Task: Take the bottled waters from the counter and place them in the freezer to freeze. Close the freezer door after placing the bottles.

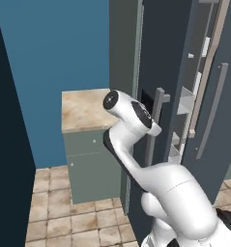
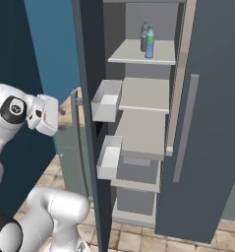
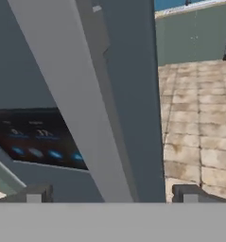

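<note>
Beige counter [image 1: 85, 110] sits leftmost; gripper [image 3: 112, 194], fingers spread, straddles the freezer door [image 2: 87, 123]'s vertical handle [image 1: 155, 126]; both bottled waters [image 2: 147, 41] stand upright on the freezer [image 2: 207, 123]'s top shelf [image 2: 138, 55], above tan floor tiles [image 1: 68, 217]

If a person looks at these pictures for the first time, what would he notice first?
Probably the open freezer, with the two bottled waters standing side by side on its top shelf. Next, the freezer door swung out with white bins on its inside, and the gripper close at the door's grey bar handle, its tips apart on either side of it, beside the black display panel.
</note>
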You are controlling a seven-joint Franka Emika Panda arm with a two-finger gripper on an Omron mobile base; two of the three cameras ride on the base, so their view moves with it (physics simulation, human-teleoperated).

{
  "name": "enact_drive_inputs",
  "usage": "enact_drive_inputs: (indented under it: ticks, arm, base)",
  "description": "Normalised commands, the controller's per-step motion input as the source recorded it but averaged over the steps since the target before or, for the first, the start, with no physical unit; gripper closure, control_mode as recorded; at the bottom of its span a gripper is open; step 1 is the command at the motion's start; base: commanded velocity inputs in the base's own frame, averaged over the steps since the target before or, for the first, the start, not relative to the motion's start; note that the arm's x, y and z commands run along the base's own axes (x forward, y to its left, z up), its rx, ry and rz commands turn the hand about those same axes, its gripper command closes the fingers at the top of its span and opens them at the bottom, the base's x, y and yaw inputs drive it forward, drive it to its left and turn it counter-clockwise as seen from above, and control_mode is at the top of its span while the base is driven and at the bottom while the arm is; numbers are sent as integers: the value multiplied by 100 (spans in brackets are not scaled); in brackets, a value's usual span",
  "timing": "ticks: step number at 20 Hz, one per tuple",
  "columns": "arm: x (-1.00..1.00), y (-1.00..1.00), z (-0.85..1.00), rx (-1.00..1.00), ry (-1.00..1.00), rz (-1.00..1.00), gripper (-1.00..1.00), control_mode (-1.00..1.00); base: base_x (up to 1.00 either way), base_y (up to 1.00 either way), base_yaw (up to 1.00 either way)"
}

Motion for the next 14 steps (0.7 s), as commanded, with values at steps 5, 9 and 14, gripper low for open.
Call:
enact_drive_inputs:
  ticks: [5, 9, 14]
  arm:
    - [0, 6, 0, -13, -28, 0, -100, -100]
    - [0, -1, 0, -5, -5, -1, -100, -100]
    - [7, -12, 0, -5, 7, -8, -100, -100]
  base:
    - [0, 0, 0]
    - [0, 0, 0]
    - [0, 0, 0]
